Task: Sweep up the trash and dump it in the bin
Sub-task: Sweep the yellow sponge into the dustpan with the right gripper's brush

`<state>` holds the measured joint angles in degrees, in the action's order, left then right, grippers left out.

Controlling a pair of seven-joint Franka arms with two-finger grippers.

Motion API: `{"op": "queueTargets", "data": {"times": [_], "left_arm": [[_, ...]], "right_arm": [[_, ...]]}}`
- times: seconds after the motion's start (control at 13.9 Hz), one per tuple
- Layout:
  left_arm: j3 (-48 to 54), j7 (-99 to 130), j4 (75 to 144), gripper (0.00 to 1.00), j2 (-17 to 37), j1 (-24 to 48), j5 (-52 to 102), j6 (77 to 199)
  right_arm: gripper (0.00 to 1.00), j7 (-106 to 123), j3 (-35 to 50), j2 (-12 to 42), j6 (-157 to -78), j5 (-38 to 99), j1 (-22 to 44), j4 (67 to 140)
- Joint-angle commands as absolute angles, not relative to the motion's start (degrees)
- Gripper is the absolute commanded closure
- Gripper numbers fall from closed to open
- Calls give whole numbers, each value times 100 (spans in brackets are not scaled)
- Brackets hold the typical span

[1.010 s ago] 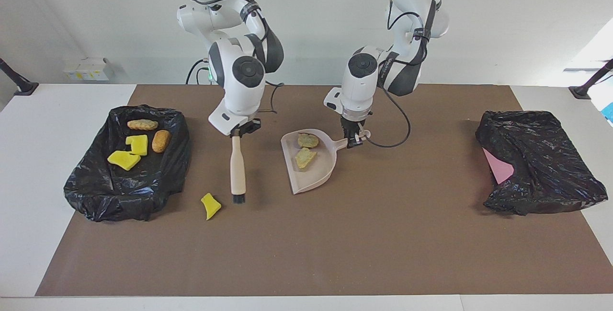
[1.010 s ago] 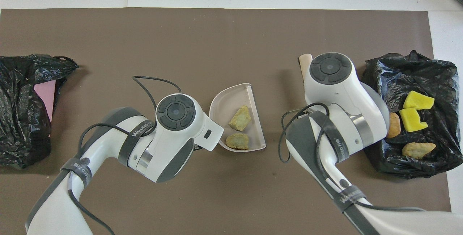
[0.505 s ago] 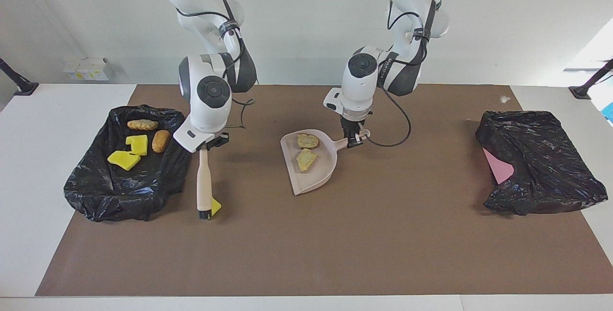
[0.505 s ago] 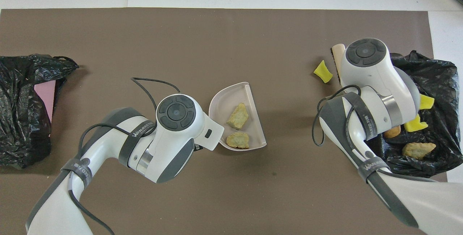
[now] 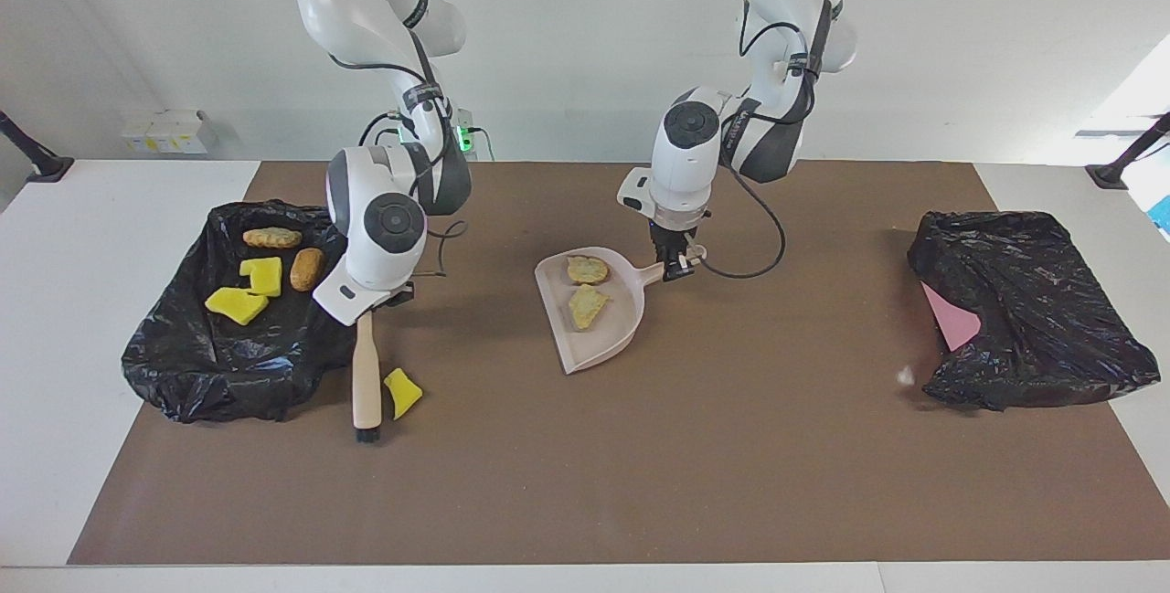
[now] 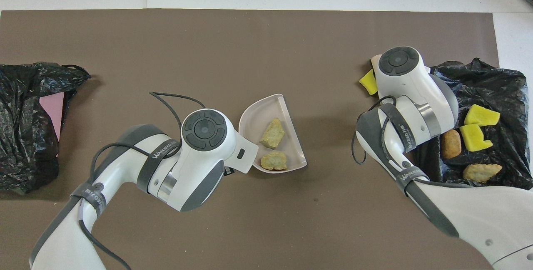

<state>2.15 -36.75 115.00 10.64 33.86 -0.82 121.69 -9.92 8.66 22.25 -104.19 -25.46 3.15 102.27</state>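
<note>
Both hands are clamped on tools. Right hand [image 5: 384,301] grips the top of a brush [image 5: 366,381], whose bristles rest on the tabletop [image 5: 640,465] just beside a loose yellow scrap [image 5: 401,392], near the black bin [image 5: 239,374] at the right arm's end. Four pieces of trash lie in that bin: two yellow bits [image 5: 249,290], a tan chunk [image 5: 271,237] and an orange-brown lump [image 5: 307,268]. Left hand [image 5: 678,266] is closed on the handle of the pink dustpan [image 5: 603,337] at mid-tabletop, which carries two tan chunks [image 5: 585,289]. Each forearm band carries lettering, too small to read surely. Another black bag [image 5: 1033,319] sits at the left arm's end.
</note>
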Motion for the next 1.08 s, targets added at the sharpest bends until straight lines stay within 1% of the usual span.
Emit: {"op": "queueTargets", "data": {"times": [0.0, 0.22, 0.43, 0.58, 0.72, 1.01], "left_arm": [[167, -3331, 11690, 100, 870, 3516, -167, 11892], [176, -3322, 11689, 100, 826, 3630, -237, 11707], [176, -3331, 11785, 100, 791, 3621, -237, 11803], [185, -3331, 11970, 100, 730, 3621, -237, 12101], [185, -3349, 12189, 100, 659, 3604, -237, 12426], [185, -3401, 12199, 100, 712, 3499, -237, 12909]], "right_arm": [[100, -896, 896, 2215, -10240, -2024, 614, 10273], [100, -993, 896, 2031, -9880, -1391, 1255, 10432], [100, -1326, 896, 1785, -9817, -933, 1765, 10704], [100, -1537, 896, 1644, -9809, -608, 2029, 10871], [100, -1634, 896, 1582, -9651, -423, 2319, 10864], [100, -1968, 905, 1547, -9414, -193, 2592, 10767]]}}
